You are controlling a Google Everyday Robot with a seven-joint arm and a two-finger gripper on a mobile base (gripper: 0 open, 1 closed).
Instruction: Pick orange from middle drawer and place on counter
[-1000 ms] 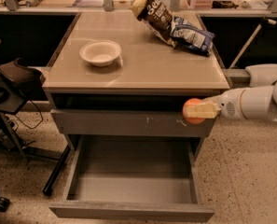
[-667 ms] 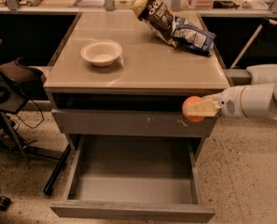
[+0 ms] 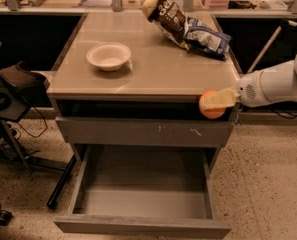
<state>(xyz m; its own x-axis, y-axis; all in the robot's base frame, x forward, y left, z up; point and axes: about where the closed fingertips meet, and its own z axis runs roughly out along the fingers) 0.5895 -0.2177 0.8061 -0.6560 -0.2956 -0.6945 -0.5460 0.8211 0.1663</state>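
Note:
My gripper (image 3: pixel 212 103) reaches in from the right on a white arm and is shut on the orange (image 3: pixel 213 112). It holds the fruit in the air at the front right corner of the cabinet, just below the edge of the beige counter (image 3: pixel 153 74). The pale fingers (image 3: pixel 219 99) cover the orange's top. The middle drawer (image 3: pixel 143 201) stands pulled out below, with a bare grey floor and a plain front panel.
A white bowl (image 3: pixel 108 56) sits on the counter's left part. A brown snack bag (image 3: pixel 165 13) and a blue one (image 3: pixel 207 36) lie at its back right. A shut drawer front with pale scratches (image 3: pixel 143 131) is above the open drawer. A black chair (image 3: pixel 13 84) stands at the left.
The gripper has lifted the orange a little, from the level of the scratched drawer front up to just under the counter's edge.

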